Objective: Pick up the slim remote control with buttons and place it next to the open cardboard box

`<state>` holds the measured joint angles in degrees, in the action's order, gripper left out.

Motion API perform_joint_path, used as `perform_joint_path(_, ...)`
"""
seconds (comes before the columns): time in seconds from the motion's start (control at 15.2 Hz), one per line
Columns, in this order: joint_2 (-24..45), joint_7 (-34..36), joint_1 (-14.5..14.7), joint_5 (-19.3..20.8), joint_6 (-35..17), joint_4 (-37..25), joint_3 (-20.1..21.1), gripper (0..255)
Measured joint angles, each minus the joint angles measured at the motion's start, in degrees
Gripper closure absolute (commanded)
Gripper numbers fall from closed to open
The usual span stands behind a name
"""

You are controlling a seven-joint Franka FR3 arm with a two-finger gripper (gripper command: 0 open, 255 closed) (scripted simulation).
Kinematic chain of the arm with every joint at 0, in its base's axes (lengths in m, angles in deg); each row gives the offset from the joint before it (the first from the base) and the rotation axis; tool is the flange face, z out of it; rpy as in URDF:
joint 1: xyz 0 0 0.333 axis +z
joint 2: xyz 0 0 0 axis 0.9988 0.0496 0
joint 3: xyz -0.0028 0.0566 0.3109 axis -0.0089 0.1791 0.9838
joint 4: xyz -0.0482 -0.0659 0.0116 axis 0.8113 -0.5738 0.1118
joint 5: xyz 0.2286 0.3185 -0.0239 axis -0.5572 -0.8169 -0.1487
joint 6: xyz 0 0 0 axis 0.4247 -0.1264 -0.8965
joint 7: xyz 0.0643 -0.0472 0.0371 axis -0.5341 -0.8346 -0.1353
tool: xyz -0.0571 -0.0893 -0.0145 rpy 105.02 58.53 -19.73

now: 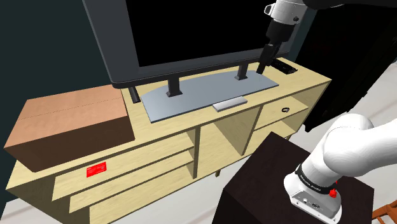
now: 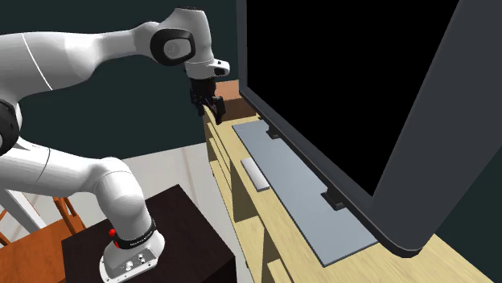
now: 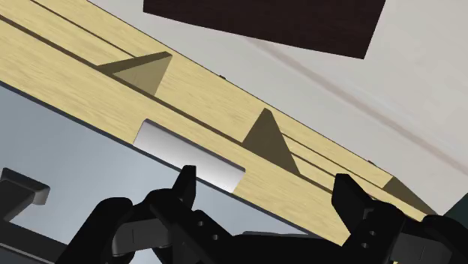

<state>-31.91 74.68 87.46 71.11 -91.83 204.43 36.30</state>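
Remote control [image 1: 229, 104] — slim, pale grey — is lying at the front edge of the TV's base plate [image 1: 191, 97] on the table [image 1: 308, 81], the claw [image 1: 262, 67] hovering open and empty above, so the approach is underway — next calling for descending and closing across its narrow width.

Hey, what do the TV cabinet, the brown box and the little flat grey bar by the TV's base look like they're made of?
The TV cabinet looks like pale wood with a matte finish; grain streaks run along its top. The brown box is probably cardboard: flat matte brown, with a faint seam across the top. The grey bar is drawn plain light grey and smooth, so its material is unclear, perhaps plastic.
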Motion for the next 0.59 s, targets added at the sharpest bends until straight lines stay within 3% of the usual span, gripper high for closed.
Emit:
perform_joint_path(0.2,1.12,-3.17,0.68,0.78,-1.87,1.04,-1.08,0)
perform_joint_path(0.59,8.22,-18.63,3.85,4.11,-11.40,4.60,-6.16,0)
